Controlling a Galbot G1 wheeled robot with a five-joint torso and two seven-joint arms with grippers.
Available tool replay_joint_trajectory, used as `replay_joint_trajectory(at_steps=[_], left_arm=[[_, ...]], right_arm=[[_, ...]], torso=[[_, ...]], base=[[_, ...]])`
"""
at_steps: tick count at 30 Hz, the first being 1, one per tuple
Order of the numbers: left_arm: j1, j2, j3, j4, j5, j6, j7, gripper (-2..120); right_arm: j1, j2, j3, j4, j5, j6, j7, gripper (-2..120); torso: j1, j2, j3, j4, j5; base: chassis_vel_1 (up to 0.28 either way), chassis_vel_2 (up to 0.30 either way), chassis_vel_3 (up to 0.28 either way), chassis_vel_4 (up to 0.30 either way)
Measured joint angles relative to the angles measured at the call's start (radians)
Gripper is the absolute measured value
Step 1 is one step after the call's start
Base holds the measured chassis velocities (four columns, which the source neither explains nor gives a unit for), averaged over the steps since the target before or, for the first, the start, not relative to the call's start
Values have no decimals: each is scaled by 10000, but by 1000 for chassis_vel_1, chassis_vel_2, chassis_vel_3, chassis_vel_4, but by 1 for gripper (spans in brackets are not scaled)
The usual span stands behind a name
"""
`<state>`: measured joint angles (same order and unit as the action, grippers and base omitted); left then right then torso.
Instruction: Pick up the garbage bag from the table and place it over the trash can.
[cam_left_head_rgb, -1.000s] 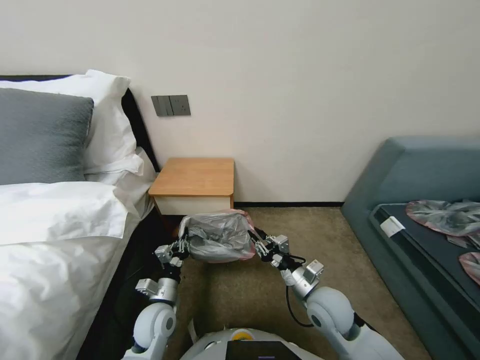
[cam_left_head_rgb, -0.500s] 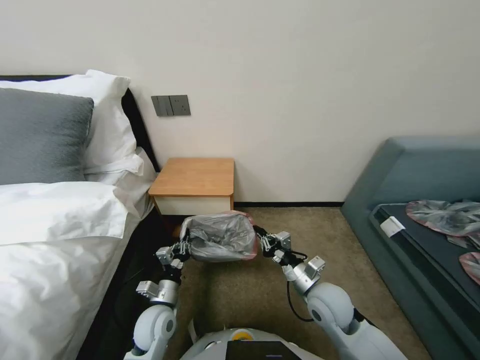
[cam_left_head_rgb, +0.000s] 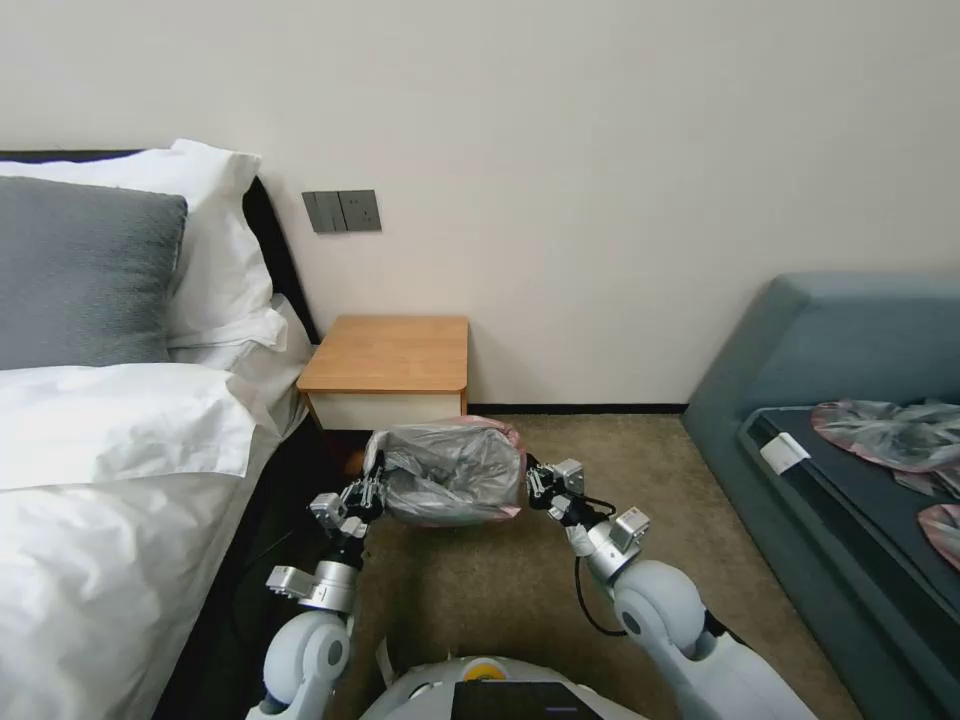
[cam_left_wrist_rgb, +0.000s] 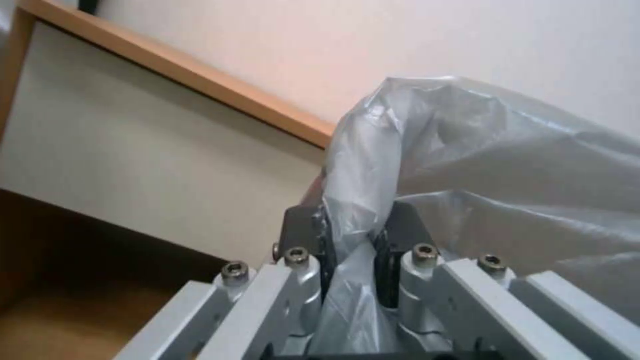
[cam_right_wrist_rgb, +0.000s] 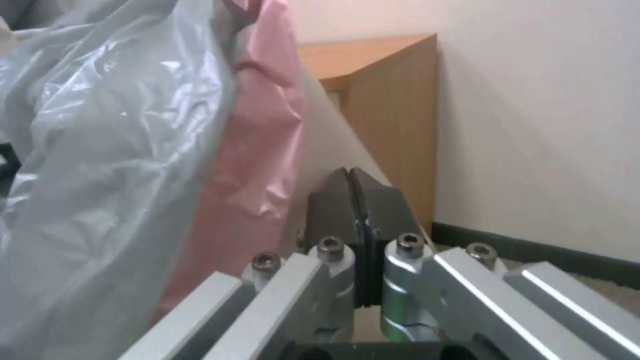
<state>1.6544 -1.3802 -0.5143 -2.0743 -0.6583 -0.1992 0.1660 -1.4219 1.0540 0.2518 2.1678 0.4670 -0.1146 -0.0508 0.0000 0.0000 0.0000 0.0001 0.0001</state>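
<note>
— How many bags?
— One grey bag with a pink rim, low before the tabletop. Two flat bags lie on the sofa: both cut by the edge.
— Pincers?
— Two: the left pincer and the right pincer, one at each side of the bag.
— Tables?
— One.
— Pillows on the bed?
— One grey pillow, one white behind it.
— On the wall?
— One switch plate.
</note>
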Motion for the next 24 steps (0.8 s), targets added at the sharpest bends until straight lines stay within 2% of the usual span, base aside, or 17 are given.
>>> replay_joint_trajectory(at_steps=[5,9,12,14,15,18,19,23,24], left_arm=[[9,-4,-10,12,-10,25,29,9],[-41,-23,-134,116,34,26,-130,9],[-98,-32,-256,188,53,37,-264,9],[-107,-32,-274,199,53,41,-286,9],[-121,-29,-290,213,53,47,-316,9],[-145,-25,-293,239,53,66,-368,9],[-145,-25,-293,239,53,66,-368,9],[-120,-23,-267,218,57,69,-370,9],[-120,-23,-267,218,57,69,-370,9]], right_arm=[[-3,50,91,-89,-226,106,47,0],[-285,189,259,-51,-1041,396,230,3],[-624,360,417,315,-1444,581,448,15],[-683,401,443,413,-1448,599,480,18],[-758,469,478,592,-1395,617,520,25],[-887,638,342,1525,726,244,488,40],[-887,638,342,1525,726,244,488,40],[-752,623,121,1463,1598,13,82,57],[-752,623,121,1463,1598,13,82,57]], torso=[[0,0,0,0,0],[1,-1,0,-1,0],[0,0,0,-1,-1],[1,-1,0,-1,-1],[1,0,0,-1,-1],[0,0,0,-1,-3],[0,0,0,-1,-3],[0,0,0,0,-2],[0,0,0,0,-2]], base=[[0,0,0,0],[0,0,0,0],[0,0,0,0],[0,0,0,0],[0,0,0,0],[0,0,0,0],[0,0,0,0],[0,0,0,0],[0,0,0,0]])
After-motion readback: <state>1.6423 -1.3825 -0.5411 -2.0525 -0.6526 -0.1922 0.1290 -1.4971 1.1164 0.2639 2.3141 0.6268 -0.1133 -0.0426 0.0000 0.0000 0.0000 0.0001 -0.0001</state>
